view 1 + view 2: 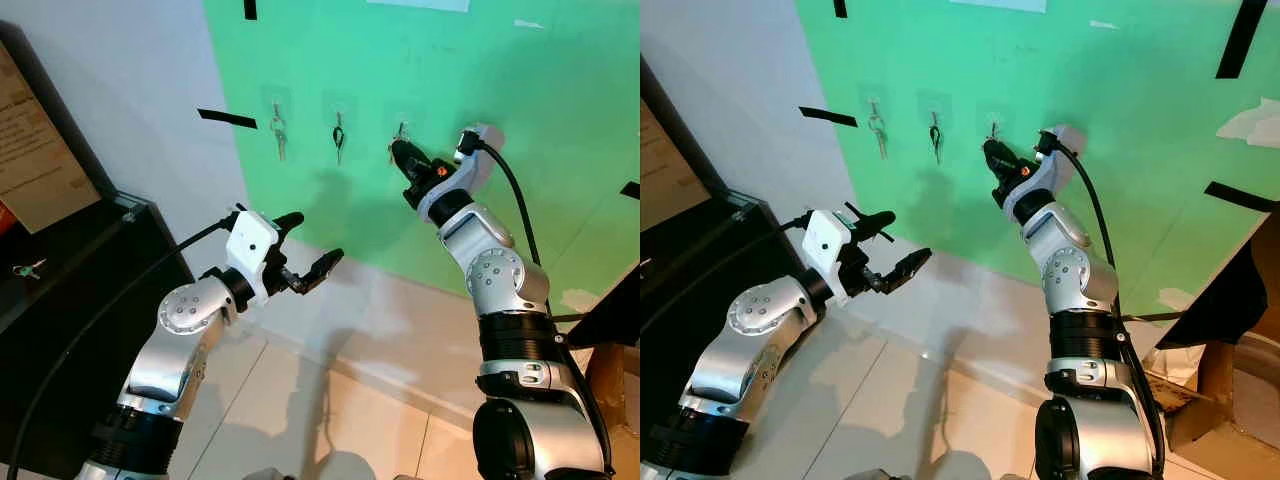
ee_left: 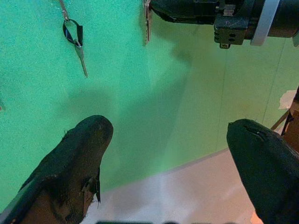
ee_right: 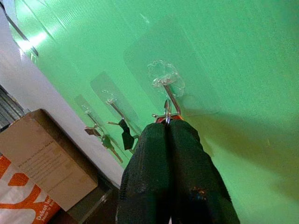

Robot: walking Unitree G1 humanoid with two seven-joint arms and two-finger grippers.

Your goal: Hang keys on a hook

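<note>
— Keys, where are they?

— A key ring (image 3: 167, 113) sits at the very tips of the right gripper (image 3: 168, 128), whose two black fingers are pressed together on it. The ring touches the wire of the rightmost hook (image 3: 164, 86), a clear stick-on hook on the green wall (image 1: 480, 90). Whether the ring is fully over the hook, I cannot tell. The keys themselves are hidden behind the fingers.

— And from the head?

— The right arm reaches up to the wall, gripper at the rightmost of three hooks. The middle hook carries a black-tagged key (image 1: 339, 137), the left hook a silvery bunch (image 1: 279, 133).

— The left gripper?

— The left gripper (image 1: 312, 246) hovers lower and nearer the robot, well apart from the wall, fingers spread wide with nothing between them. Another key with a green tag (image 1: 28, 268) lies on the dark cabinet (image 1: 60, 290) at the robot's far left.
</note>
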